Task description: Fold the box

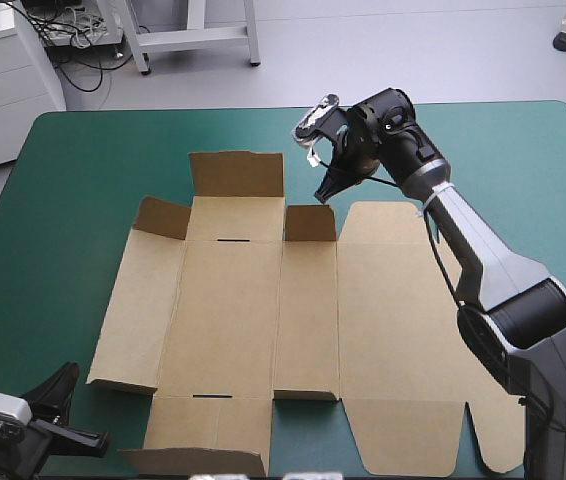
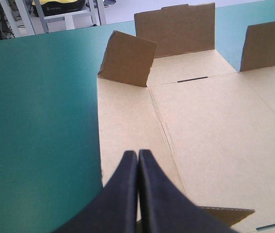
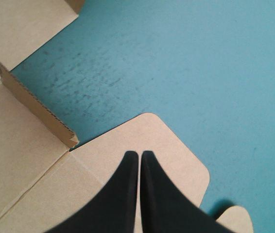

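Note:
The brown box (image 1: 263,300) lies as a cut sheet mid-table, mostly flat. Along its far edge three flaps stand up: a left one (image 1: 161,217), a tall middle one (image 1: 236,173) and a small one (image 1: 310,222). My right gripper (image 1: 325,192) is shut just above and beyond the small flap. In its wrist view the gripper (image 3: 140,154) hovers over the rounded lid corner (image 3: 171,145), beside the flap's edge (image 3: 35,104), holding nothing. My left gripper (image 1: 68,375) is shut off the box's near left corner. Its wrist view has the gripper (image 2: 138,153) over the left panel (image 2: 123,126).
A low flap (image 1: 198,462) rises at the box's near edge, close to the table's front. The teal-green cover (image 1: 53,230) shows to the left of the box and in a strip beyond it (image 1: 483,150) up to the far edge.

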### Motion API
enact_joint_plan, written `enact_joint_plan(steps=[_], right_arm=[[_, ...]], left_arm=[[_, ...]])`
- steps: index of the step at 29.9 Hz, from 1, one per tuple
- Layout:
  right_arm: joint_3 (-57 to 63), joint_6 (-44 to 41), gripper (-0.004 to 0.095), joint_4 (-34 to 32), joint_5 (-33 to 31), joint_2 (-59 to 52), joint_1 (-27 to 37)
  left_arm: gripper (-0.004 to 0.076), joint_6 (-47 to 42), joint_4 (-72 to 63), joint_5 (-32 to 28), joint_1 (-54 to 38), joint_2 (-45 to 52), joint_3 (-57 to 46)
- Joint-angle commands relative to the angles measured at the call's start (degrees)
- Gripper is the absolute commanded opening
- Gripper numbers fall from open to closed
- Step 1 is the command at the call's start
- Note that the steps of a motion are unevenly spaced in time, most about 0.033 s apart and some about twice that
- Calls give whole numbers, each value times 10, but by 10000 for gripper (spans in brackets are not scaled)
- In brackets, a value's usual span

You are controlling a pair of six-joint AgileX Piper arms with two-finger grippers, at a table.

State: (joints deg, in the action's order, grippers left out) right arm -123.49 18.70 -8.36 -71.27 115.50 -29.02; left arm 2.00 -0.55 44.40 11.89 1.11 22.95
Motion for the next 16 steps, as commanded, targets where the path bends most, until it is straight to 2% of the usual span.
enact_joint_plan(steps=[1, 6, 8, 11, 16], right_arm=[[-19, -72, -4, -9, -2, -63, 18], [-19, -116, -4, -11, -2, -101, 26], [-10, -126, -4, -19, -2, -117, 27], [33, -146, -4, -19, -2, -149, 29], [172, -164, -4, -17, 6, -225, 51]], left_arm=[[82, -3, -1, -41, -2, 7, 14], [384, -3, 6, -42, -2, 7, 14], [469, -3, 6, -42, -2, 7, 14], [477, 0, 6, -41, -2, 7, 14], [476, -8, 45, -43, -2, 5, 17]])
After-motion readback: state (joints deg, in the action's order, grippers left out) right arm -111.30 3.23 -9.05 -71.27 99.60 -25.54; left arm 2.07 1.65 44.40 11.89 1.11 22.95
